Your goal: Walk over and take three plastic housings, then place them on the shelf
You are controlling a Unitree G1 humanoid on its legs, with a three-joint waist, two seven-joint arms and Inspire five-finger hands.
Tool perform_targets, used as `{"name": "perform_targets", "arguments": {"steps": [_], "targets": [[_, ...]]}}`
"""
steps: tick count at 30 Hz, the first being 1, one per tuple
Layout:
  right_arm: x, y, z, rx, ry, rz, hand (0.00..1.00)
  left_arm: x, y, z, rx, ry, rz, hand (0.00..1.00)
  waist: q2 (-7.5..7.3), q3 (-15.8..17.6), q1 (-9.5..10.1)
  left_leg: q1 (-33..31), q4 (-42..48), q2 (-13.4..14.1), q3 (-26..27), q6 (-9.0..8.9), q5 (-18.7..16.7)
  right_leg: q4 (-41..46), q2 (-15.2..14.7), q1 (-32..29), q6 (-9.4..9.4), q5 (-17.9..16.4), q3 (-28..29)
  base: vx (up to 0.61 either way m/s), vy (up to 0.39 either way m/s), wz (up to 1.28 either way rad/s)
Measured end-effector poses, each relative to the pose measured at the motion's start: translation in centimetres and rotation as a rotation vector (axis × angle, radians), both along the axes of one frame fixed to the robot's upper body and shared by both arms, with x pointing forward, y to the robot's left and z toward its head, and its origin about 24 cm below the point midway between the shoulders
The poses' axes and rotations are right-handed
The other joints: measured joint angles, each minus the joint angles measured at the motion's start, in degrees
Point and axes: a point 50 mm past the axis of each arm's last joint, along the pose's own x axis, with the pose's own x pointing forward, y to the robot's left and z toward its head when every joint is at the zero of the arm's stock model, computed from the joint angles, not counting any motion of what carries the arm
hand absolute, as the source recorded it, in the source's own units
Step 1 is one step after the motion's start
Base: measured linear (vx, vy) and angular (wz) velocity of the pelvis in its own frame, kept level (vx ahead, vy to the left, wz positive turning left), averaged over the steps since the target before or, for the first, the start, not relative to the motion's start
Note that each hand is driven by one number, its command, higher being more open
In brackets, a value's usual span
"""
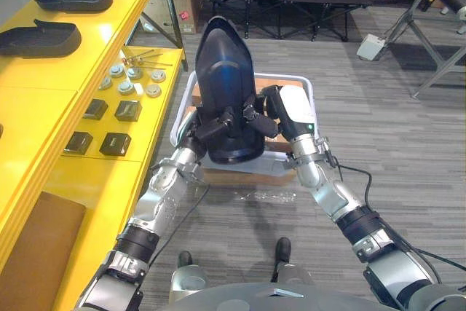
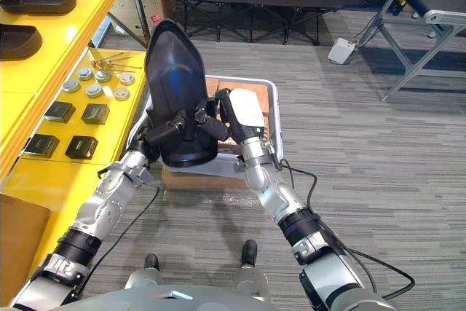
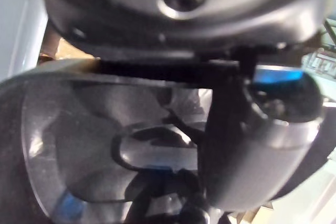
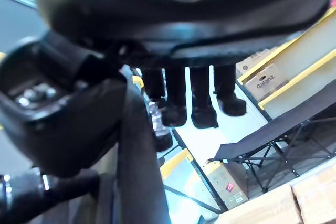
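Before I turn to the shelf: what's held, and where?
One dark glossy plastic housing, upright, gripped near its lower end: left hand across the face, right hand on its right edge.

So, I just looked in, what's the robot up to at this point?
The robot holds one dark plastic housing upright in front of it with both hands. The left hand and the right hand are curled on its lower part from either side. It is held above a white bin that sits on a cardboard box. To the robot's left stands the yellow shelf, with three similar housings already lying on its upper level. This one is not yet placed.
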Motion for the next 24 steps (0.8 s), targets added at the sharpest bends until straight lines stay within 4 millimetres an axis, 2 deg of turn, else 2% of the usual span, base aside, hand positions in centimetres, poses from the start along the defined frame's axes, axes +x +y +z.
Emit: {"name": "perform_targets", "arguments": {"steps": [3, 6, 11, 15, 17, 19, 22, 24], "targets": [[-0.8, -0.1, 0.0, 0.132, 0.002, -0.004, 1.00, -0.4, -0.3, 0.4, -0.029, -0.021, 0.004, 0.00, 0.02, 0.0, 0.10, 0.1, -0.2, 0.1, 0.0, -0.03, 0.1, 0.0, 0.2, 0.0, -0.16, -0.1, -0.3, 0.00, 0.000, 0.00], [-2.0, 0.1, 0.6, 0.289, 0.004, 0.022, 1.00, -2.0, -0.7, 1.0, -0.099, -0.052, 0.046, 0.00, 0.27, -1.1, -0.08, 0.9, -1.1, 0.2, 0.4, -0.14, 0.5, 0.0, 0.3, 0.2, -0.06, -0.2, -0.4, 0.03, 0.008, -0.04], [-3.6, 0.0, 0.1, 0.401, 0.082, 0.059, 1.00, -3.5, -0.6, 1.0, -0.095, -0.068, 0.154, 0.00, 0.46, -3.0, 0.02, 2.4, -1.7, 0.3, 0.4, -0.21, 0.4, 0.0, 0.3, 1.7, 0.21, -0.3, -1.6, 0.03, 0.009, 0.02], [-5.4, -0.1, -0.9, 0.640, 0.225, 0.094, 1.00, -5.1, 2.6, 0.6, 0.069, -0.102, 0.417, 0.00, 0.67, -4.2, 0.16, 2.9, -1.9, 0.4, 0.4, 0.06, -0.1, 0.0, 0.5, 2.3, 0.08, -1.5, -2.1, 0.00, 0.000, 0.00], [-6.0, -0.7, -1.1, 0.734, 0.255, 0.079, 1.00, -5.9, 4.0, 0.2, 0.149, -0.099, 0.518, 0.00, 0.82, -4.6, 0.14, 3.0, -1.9, 0.5, 0.3, -0.26, -0.4, -0.2, 0.5, 2.4, 0.13, -1.6, -2.3, -0.02, 0.002, 0.04], [-6.5, -1.9, -1.4, 0.929, 0.277, 0.036, 1.00, -7.0, 5.3, -0.1, 0.270, -0.114, 0.636, 0.00, 0.81, -4.9, 0.23, 2.9, -2.1, 0.5, 0.1, -0.32, -0.4, -0.3, 0.5, 2.5, 0.09, -1.8, -2.8, -0.01, 0.008, 0.06], [-7.7, -3.7, -3.0, 1.152, 0.309, -0.047, 1.00, -8.1, 6.3, -0.4, 0.372, -0.122, 0.735, 0.00, 1.04, -5.8, 0.33, 2.9, -2.6, 0.5, 0.1, -0.32, -0.4, -0.3, 0.4, 2.4, 0.15, -2.0, -2.9, 0.00, 0.007, 0.02], [-8.8, -4.5, -4.1, 1.232, 0.338, -0.072, 1.00, -8.6, 6.7, -0.4, 0.408, -0.130, 0.796, 0.00, 1.29, -6.2, 0.03, 2.8, -2.8, 0.5, 0.3, -0.24, -0.3, -0.3, 0.5, 2.1, 0.16, -2.1, -2.9, 0.04, 0.017, -0.02]]}}
